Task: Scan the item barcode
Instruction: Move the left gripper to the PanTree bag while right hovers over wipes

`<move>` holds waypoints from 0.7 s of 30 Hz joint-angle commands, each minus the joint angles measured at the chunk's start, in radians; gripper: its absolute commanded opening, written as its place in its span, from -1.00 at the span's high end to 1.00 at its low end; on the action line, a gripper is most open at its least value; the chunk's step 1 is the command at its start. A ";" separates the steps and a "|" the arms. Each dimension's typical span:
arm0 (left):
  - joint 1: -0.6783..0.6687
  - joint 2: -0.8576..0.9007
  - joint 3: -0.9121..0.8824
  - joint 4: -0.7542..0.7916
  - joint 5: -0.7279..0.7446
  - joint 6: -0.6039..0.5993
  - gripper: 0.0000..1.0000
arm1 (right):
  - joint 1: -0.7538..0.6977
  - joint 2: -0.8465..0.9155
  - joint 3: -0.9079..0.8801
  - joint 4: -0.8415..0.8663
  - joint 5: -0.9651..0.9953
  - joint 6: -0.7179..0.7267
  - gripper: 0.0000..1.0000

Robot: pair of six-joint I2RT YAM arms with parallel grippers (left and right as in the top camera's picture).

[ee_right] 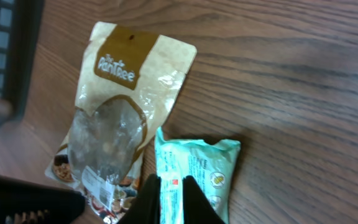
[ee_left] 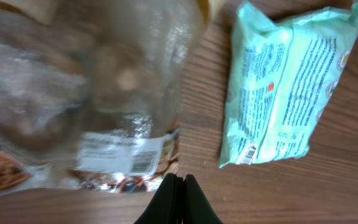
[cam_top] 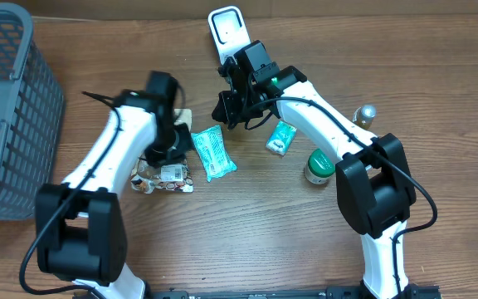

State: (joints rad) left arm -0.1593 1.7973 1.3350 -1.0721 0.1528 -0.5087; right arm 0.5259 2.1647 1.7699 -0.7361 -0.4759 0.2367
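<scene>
My left fingers (ee_left: 178, 190) pressed shut, empty, just over snack pouch (ee_right: 123, 93) on surface. My right fingers (cam_top: 231, 108) narrow, holding nothing, raised near green packet (ee_left: 284, 87).

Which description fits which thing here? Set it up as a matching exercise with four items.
Things:
1 basket
2 packet
3 jar
4 pouch

Descriptions:
A tan, with a clear window
B grey mesh, far left
C green lid
D mint green, lying next to the pouch

Pairs: 1-B, 2-D, 3-C, 4-A
</scene>
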 commanded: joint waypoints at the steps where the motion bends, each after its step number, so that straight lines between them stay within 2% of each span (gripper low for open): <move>1: 0.064 0.008 0.082 -0.015 0.114 0.057 0.92 | 0.026 -0.009 -0.003 0.004 -0.035 -0.003 0.84; 6: 0.066 0.010 0.069 0.000 0.061 0.043 0.92 | 0.065 -0.009 -0.003 -0.013 0.035 -0.002 0.84; 15: 0.063 0.010 0.035 0.045 -0.037 0.011 0.91 | 0.097 -0.008 -0.055 -0.013 0.031 0.002 0.87; 18: 0.062 0.010 0.035 0.076 -0.037 0.010 0.92 | 0.116 -0.008 -0.148 0.082 0.068 0.018 0.84; 21: 0.061 0.010 0.035 0.124 -0.035 0.010 0.91 | 0.116 -0.008 -0.231 0.220 0.142 0.112 0.84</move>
State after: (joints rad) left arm -0.0917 1.7977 1.3781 -0.9783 0.1303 -0.4839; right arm 0.6388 2.1651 1.5875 -0.5812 -0.4122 0.2699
